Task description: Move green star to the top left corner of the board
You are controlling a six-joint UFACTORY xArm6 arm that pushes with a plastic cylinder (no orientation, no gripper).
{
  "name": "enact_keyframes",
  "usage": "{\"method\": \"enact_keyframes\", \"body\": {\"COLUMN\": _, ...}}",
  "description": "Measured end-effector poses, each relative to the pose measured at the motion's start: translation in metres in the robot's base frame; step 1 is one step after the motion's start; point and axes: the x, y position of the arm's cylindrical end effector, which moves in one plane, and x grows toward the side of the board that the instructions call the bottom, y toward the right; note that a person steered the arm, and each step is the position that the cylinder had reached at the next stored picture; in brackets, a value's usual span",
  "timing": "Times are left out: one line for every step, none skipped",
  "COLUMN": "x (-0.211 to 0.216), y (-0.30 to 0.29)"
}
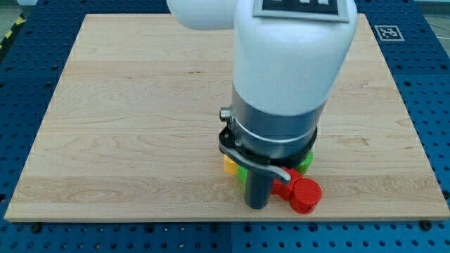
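My arm's white and grey body covers a cluster of blocks near the board's bottom edge, right of centre. My tip is at the cluster's bottom edge, just left of a red round block. A sliver of a green block shows left of the rod, next to a yellow block. Another bit of green peeks out at the right under the arm. Their shapes are hidden, so I cannot tell which is the green star.
The wooden board lies on a blue perforated table. The board's top left corner is far from the cluster. A black and white marker sits at the view's top right.
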Motion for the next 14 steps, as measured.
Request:
{"method": "enact_keyframes", "body": {"x": -0.021, "y": -0.002}}
{"method": "enact_keyframes", "body": {"x": -0.041, "y": -0.002}}
{"method": "enact_keyframes", "body": {"x": -0.069, "y": -0.002}}
{"method": "enact_keyframes", "body": {"x": -0.099, "y": -0.002}}
{"method": "enact_keyframes", "body": {"x": -0.136, "y": -0.002}}
{"method": "enact_keyframes", "body": {"x": -0.174, "y": -0.005}}
{"method": "enact_keyframes", "body": {"x": -0.217, "y": -0.006}}
{"method": "enact_keyframes", "body": {"x": -0.262, "y": -0.009}}
{"method": "enact_keyframes", "body": {"x": -0.307, "y": -0.02}}
{"method": "enact_keyframes", "body": {"x": -0.348, "y": -0.02}}
{"method": "enact_keyframes", "body": {"x": -0.368, "y": -0.036}}
{"method": "enact_keyframes", "body": {"x": -0.359, "y": -0.044}}
{"method": "enact_keyframes", "body": {"x": -0.339, "y": -0.044}}
{"method": "enact_keyframes", "body": {"x": -0.326, "y": -0.064}}
